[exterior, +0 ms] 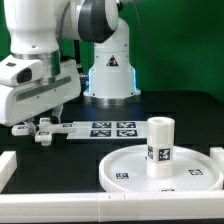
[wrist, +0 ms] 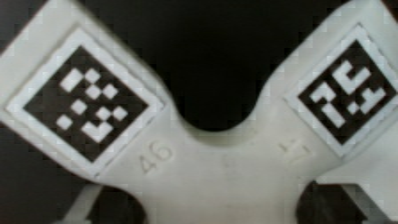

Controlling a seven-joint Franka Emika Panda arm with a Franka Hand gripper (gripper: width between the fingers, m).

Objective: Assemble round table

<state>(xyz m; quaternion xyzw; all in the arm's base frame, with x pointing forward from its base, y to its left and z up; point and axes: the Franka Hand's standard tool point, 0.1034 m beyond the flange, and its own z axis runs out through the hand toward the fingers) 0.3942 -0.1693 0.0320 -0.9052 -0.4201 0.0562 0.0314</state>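
The cross-shaped foot piece [wrist: 222,150] fills the wrist view, white, with a black-and-white marker on each of two arms. My gripper [wrist: 224,205] has a finger on either side of its hub and looks shut on it. In the exterior view the gripper [exterior: 42,132] is low at the table on that view's left, and part of the foot piece [exterior: 21,128] shows beside it. The large rimmed round disc [exterior: 190,180] lies at the right front. The short thick cylinder leg [exterior: 160,145] stands upright on it.
The marker board [exterior: 105,128] lies flat just right of the gripper in the exterior view. White border bars run along the front [exterior: 60,210] and the right side [exterior: 216,155]. The robot's base [exterior: 108,70] stands behind, before a green backdrop.
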